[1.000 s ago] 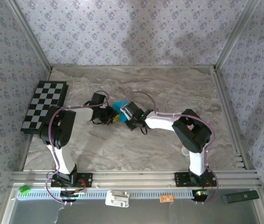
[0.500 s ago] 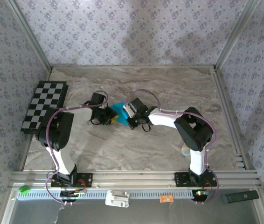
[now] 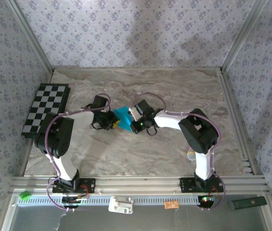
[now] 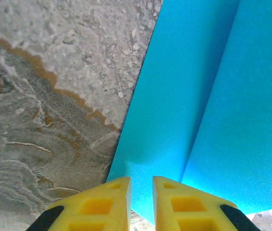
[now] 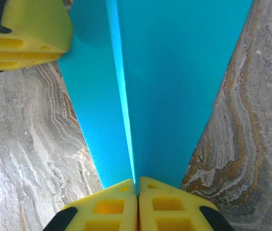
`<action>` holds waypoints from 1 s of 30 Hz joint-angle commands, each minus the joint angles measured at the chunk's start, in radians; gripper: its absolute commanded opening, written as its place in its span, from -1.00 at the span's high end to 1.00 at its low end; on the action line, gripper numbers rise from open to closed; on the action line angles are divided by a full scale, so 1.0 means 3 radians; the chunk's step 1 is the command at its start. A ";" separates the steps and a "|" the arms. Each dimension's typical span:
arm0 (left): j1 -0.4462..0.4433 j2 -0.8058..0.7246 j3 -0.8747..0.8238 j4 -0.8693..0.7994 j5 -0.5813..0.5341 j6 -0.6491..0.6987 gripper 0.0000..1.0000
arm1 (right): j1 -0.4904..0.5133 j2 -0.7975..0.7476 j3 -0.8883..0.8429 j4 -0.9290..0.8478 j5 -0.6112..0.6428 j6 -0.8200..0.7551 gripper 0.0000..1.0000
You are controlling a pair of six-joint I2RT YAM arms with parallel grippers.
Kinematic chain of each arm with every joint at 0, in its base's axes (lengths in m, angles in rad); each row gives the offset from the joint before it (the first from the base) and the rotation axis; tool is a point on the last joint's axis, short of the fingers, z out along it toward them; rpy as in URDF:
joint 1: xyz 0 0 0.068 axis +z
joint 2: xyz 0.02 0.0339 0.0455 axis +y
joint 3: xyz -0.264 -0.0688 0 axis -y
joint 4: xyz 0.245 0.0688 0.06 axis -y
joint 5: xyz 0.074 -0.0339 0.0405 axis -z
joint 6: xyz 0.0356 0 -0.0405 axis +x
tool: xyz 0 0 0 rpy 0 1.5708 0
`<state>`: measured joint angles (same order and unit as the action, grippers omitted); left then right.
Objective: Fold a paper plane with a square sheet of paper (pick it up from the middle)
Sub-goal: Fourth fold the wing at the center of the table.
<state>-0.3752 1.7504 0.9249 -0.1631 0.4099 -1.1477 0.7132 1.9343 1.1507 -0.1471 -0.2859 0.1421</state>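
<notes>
Teal-blue and thin, the square sheet of paper (image 3: 123, 115) sits near the middle of the grey-brown marbled table (image 3: 174, 91), caught between the two arms that reach in from either side. From above it reads as a small creased shape, no longer a flat square, with the left gripper (image 3: 114, 121) at its left edge and the right gripper (image 3: 130, 124) at its right edge.

In the right wrist view the paper (image 5: 174, 72) narrows toward the camera, and a sharp fold line runs down it straight into the right gripper (image 5: 137, 192). Its yellow fingertips are pressed together with no gap, pinching the paper at that fold. A yellow finger of the left gripper (image 5: 25, 29) shows at the far left edge of the sheet.

In the left wrist view the paper (image 4: 198, 96) shows two layers meeting along a straight line. The left gripper (image 4: 142, 192) has its yellow jaws a narrow slit apart, and the sheet's near edge runs into that slit. Whether they actually grip it, I cannot tell.

Well off to the left lies a black-and-white checkered board (image 3: 46, 109), flat by the table's left edge.
</notes>
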 commanded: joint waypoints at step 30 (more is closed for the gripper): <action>-0.0171 0.0043 0.0084 0.0759 0.0469 0.0527 0.71 | -0.0380 0.0307 -0.0088 0.0178 -0.0880 0.0406 0.81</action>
<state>-0.4217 1.7367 0.9119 0.0311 0.5137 -1.0367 0.6121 1.9930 1.1454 -0.0746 -0.5518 0.2481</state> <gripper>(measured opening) 0.154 0.094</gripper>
